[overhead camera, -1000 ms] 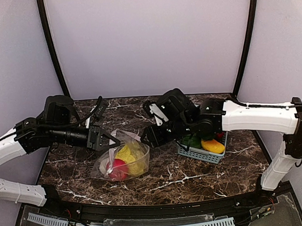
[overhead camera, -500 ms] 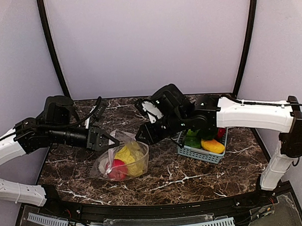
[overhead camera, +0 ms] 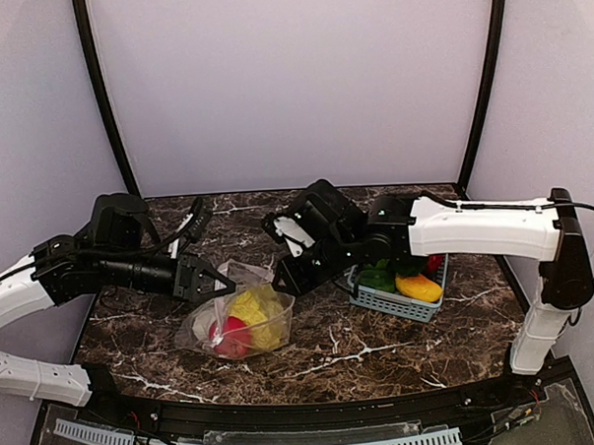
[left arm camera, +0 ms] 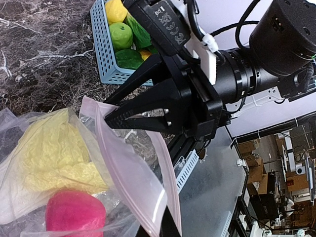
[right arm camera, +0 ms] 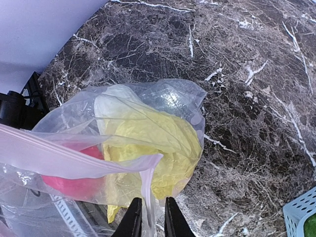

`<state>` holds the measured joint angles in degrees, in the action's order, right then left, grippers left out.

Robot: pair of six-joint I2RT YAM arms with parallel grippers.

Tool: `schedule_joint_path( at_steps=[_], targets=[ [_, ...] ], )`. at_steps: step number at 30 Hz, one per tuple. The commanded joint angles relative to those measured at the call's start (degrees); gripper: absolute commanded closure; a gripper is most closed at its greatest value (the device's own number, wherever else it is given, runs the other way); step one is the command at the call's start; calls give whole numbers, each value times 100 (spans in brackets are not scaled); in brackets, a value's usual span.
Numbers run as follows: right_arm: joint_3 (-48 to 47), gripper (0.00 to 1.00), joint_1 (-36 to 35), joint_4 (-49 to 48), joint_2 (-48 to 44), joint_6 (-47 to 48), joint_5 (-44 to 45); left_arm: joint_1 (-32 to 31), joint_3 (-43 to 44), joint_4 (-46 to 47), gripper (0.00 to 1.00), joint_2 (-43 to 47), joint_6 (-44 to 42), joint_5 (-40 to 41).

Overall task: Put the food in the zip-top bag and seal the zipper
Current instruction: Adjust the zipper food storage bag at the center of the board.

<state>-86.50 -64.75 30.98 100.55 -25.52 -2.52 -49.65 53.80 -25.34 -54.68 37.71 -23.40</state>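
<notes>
Robot lab booth, plain lilac backdrop (overhead camera: 291, 85), black frame poles (overhead camera: 102, 103), marble-print tabletop (overhead camera: 381, 347), cardboard boxes (left arm camera: 255, 174) beyond

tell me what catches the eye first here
A clear zip-top bag at the marble table's left-centre, holding yellow cabbage and a red fruit. Jaws of the left arm grip its mouth; those of the right arm straddle the pink zipper. Right of it sits a blue basket of produce.

1. Dark marble table (overhead camera: 382, 352) with white veins.
2. Light-blue slotted basket (overhead camera: 391, 303) sitting over on the table's right.
3. Dark green leafy veg (left arm camera: 129, 58) and a red fruit (overhead camera: 434, 263) in that basket.
4. Plain lilac wall (overhead camera: 291, 85) behind.
</notes>
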Motion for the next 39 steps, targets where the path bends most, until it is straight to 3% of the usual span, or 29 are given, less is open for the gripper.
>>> schedule_joint_path(
  at_steps=[1, 5, 11, 15, 20, 29, 32, 37, 38, 39],
  targets=[
    [-81, 89, 11, 8, -156, -14, 182, 48, -125, 65, 99, -33, 11, -58],
    [-226, 100, 18, 43, -247, 47, 303, 53, -113, 55, 99, -114, -60, 17],
    [-963, 100, 15, 326, -449, 122, 748, 68, -109, -219, 99, -197, -247, 303],
    [-1357, 100, 19, -160, -780, -35, 738, 72, 842, -933, 99, -105, -751, 874],
    [-1299, 100, 20, -787, -968, -66, 588, 101, 1377, -1295, 99, -82, -933, 1093],
    [-641, 100, 8, -600, -1287, -465, 1188, 100, 566, -209, 99, 157, -153, 854],
    [-392, 100, 2, -252, -1360, -622, 1731, 103, 600, -206, 99, 23, -141, 717],
    [-120, 100, 2, -220, -1466, -709, 1589, 101, 645, -265, 99, -166, -175, 546],
    [-106, 98, 6, -251, -1482, -676, 1509, 98, 646, -235, 99, -158, -176, 544],
    [-104, 89, 17, -273, -1493, -653, 1442, 103, 648, -217, 99, -136, -176, 546]
  ],
)
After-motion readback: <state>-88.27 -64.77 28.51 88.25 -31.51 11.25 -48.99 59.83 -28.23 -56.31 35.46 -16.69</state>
